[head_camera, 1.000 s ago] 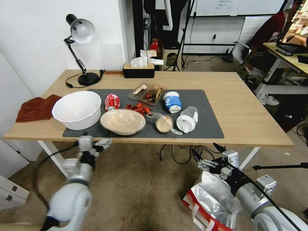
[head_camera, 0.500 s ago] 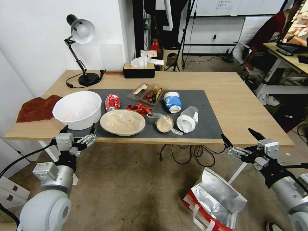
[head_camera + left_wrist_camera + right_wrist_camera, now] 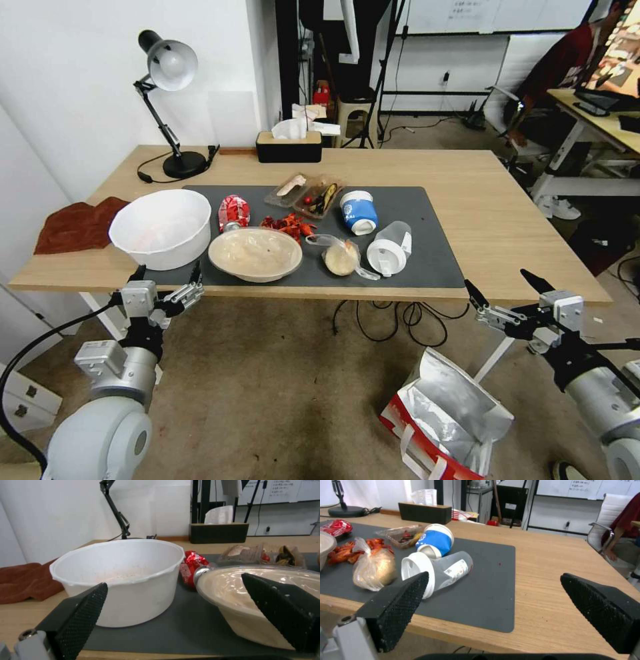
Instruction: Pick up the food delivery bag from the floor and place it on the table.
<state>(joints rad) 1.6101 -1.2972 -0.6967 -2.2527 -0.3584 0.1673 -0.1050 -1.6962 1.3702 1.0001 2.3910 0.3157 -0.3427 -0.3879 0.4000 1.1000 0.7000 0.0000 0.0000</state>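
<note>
Hovering open: left tool (image 3: 166,273) | right tool (image 3: 505,285) | food delivery bag (image 3: 443,417) floored

The table (image 3: 520,227) is pale wood with a smooth grain, and the mat (image 3: 427,253) on it is matt dark grey. Low in the frame, the bag (image 3: 443,427) is red-and-white paper lined with crinkled shiny foil. The big bowl (image 3: 160,227) looks like smooth white plastic, the brown cloth (image 3: 73,223) soft and rumpled.

Bright even indoor light, soft shadows, bowed edges, softer wrist views
</note>
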